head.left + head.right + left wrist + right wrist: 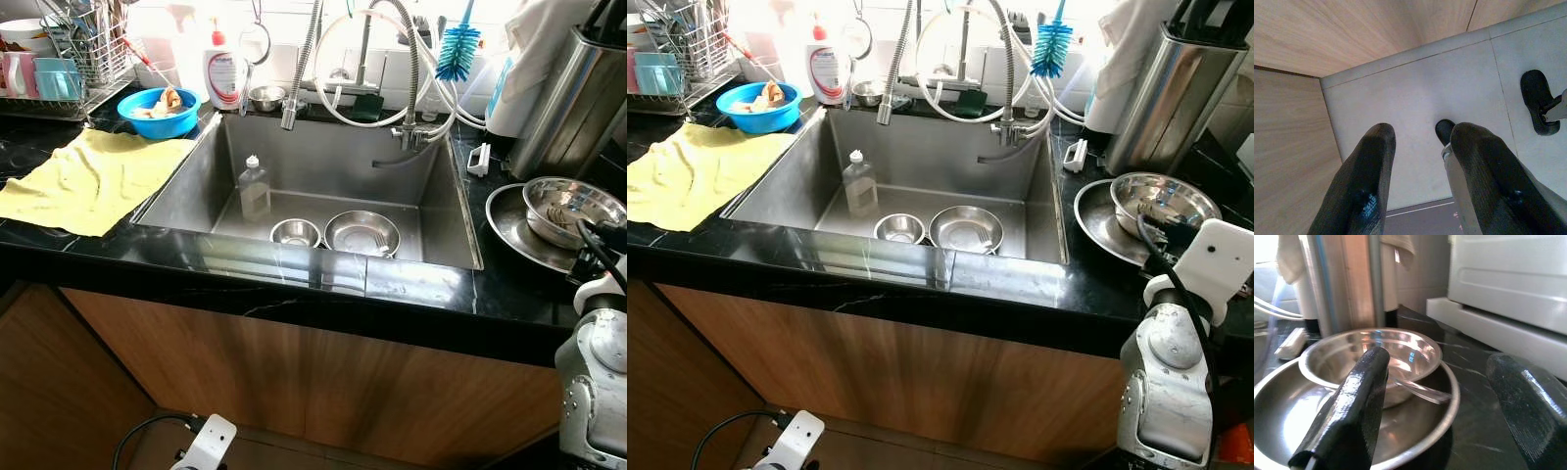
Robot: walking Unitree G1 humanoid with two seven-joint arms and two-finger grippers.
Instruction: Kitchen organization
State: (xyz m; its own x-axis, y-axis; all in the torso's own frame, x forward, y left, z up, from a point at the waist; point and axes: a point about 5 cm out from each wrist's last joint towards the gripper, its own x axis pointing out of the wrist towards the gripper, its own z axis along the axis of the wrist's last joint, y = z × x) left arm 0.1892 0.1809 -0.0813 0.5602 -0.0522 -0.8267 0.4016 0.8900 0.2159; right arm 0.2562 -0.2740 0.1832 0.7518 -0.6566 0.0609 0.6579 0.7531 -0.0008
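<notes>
At the right of the frame the right gripper (1437,401) hangs spread wide just before a steel bowl (1371,357) that sits in a wider steel plate (1415,431) on the black counter (509,284); a spoon (1418,390) leans over the bowl's rim. The plate lies near the counter's front edge, beside the sink (446,211), where two small steel bowls (296,233) and a clear bottle (254,188) rest. The left gripper (1420,186) hangs low with fingers apart over pale floor tiles (1400,93).

Daylight blows out the back wall behind the sink (446,211); cabinet fronts below lie dim, slightly blurred
</notes>
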